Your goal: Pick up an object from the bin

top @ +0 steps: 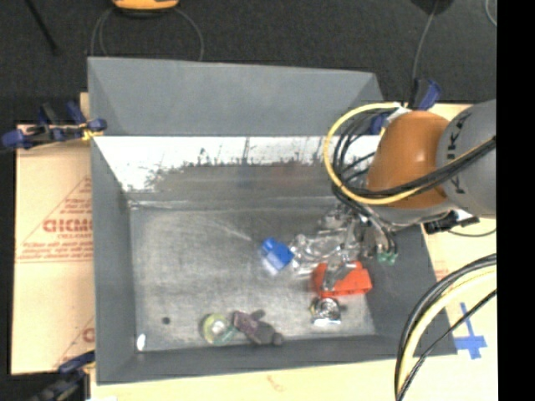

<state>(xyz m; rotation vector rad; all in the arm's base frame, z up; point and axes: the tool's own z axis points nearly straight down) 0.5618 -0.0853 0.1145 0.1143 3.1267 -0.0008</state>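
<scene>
where the grey bin (184, 257) sits on tan cardboard, a red thing (344, 281) lies at its right. the arm (410, 161) bends down from the right, gripper (334, 245) just over it; spread or closed, i cannot tell.

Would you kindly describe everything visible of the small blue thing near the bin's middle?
The small blue thing is a squat, blocky piece, seemingly plastic, bright blue with a whitish patch at its lower edge. It lies on the bin's floor, just beside the gripper, toward the bin's middle; whether they touch cannot be told.
</scene>
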